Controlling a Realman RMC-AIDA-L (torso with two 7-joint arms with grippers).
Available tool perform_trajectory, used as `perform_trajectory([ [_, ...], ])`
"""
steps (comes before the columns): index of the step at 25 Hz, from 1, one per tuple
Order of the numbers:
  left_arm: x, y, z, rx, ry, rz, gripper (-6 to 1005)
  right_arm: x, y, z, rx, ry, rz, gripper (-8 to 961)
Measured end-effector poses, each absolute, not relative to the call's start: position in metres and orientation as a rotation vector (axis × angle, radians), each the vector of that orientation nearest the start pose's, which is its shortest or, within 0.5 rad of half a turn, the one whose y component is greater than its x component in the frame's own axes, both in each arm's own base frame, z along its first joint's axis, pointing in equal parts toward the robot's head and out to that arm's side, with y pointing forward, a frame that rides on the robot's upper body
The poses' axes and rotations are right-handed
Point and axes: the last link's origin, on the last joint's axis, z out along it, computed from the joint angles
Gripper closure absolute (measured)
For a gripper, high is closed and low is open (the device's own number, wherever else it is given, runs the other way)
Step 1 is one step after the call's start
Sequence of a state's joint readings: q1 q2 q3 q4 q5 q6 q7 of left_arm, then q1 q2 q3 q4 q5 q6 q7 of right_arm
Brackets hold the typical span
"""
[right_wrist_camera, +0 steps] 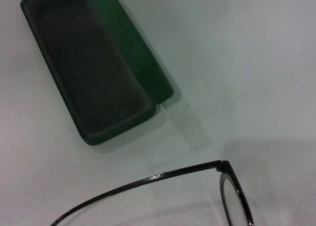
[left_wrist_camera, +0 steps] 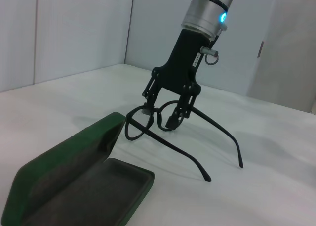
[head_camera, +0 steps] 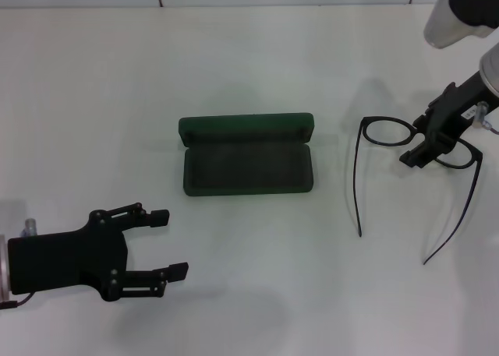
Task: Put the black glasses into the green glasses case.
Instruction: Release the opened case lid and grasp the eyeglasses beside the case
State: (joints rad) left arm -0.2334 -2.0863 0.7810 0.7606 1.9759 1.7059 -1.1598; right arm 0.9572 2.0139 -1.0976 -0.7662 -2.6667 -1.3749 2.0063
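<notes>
The white table (head_camera: 249, 309) fills the head view. At its centre lies the green glasses case (head_camera: 248, 155), lid swung back, felt lining showing. In the lower left corner the left gripper (head_camera: 173, 244) hangs over bare table, fingers spread and grasping nothing. At the right edge, well apart from the case, the black glasses (head_camera: 386, 132) rest with temples unfolded toward the bottom of the frame; the right gripper (head_camera: 430, 138) is down on the frame's bridge, fingers either side of it.
</notes>
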Motion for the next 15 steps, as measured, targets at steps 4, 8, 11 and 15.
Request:
perform_trajectory([
  [4,-0.3174,0.2360,0.0031,-2.783,-0.518,-0.644,123,0.1831,0.4273,-0.0043,-2.767,0.448,-0.591,177],
  [8,-0.3175,0.2361,0.0033,-2.783,-0.517,-0.643,124,0.1837,0.4271,-0.0044,-2.766,0.453,-0.600,368],
  [11,-0.3173,0.2364,0.0034,-2.784,-0.516,-0.643,124,0.1841,0.4279,-0.0024,-2.762,0.460,-0.598,512],
  [15,-0.3170,0.2368,0.0035,-2.784,-0.516,-0.644,124,0.1846,0.4282,-0.0008,-2.760,0.464,-0.603,691],
])
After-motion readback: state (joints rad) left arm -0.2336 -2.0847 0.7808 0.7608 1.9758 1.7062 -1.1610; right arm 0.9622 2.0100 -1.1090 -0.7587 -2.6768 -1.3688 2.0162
